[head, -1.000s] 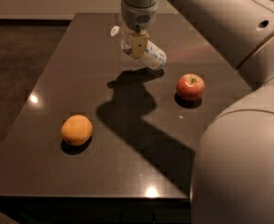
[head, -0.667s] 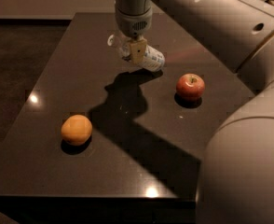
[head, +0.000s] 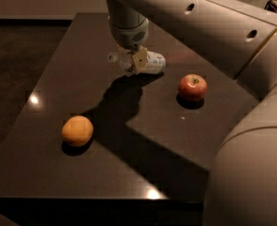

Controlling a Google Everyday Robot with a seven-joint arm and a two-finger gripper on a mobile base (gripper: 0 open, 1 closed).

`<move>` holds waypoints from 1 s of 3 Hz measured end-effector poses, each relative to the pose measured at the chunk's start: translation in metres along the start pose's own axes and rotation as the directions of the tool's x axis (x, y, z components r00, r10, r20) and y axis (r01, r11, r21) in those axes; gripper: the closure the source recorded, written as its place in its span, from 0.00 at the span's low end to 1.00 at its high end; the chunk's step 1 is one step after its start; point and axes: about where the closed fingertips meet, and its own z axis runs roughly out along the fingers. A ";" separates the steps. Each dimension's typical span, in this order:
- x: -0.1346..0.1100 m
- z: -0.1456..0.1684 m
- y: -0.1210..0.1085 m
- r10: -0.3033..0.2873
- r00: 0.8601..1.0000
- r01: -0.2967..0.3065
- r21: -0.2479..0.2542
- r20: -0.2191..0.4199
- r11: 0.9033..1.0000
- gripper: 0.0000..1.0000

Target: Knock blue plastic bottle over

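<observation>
The blue plastic bottle (head: pixel 153 63) lies on its side on the dark table (head: pixel 143 140) at the back centre, a pale bluish body with a white label. My gripper (head: pixel 133 61) hangs from the arm directly over and in front of the bottle's middle and hides that part. A small pale piece (head: pixel 113 57) shows just left of the gripper; it is the cap end.
A red apple (head: pixel 192 87) stands to the right of the bottle. An orange (head: pixel 77 130) sits at the front left. My arm's large pale links (head: pixel 251 140) fill the right side and top of the view. The table's left edge borders dark floor.
My gripper has come down and slightly towards the front, staying at the bottle. The bottle has shifted a little with it. Apple and orange have not moved.
</observation>
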 end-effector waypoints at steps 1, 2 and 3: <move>-0.008 0.009 0.010 -0.088 0.996 0.088 -0.041 -0.002 0.995 0.05; -0.017 0.021 0.026 -0.120 0.992 0.123 -0.077 0.041 0.989 0.00; -0.017 0.021 0.026 -0.120 0.992 0.123 -0.077 0.041 0.989 0.00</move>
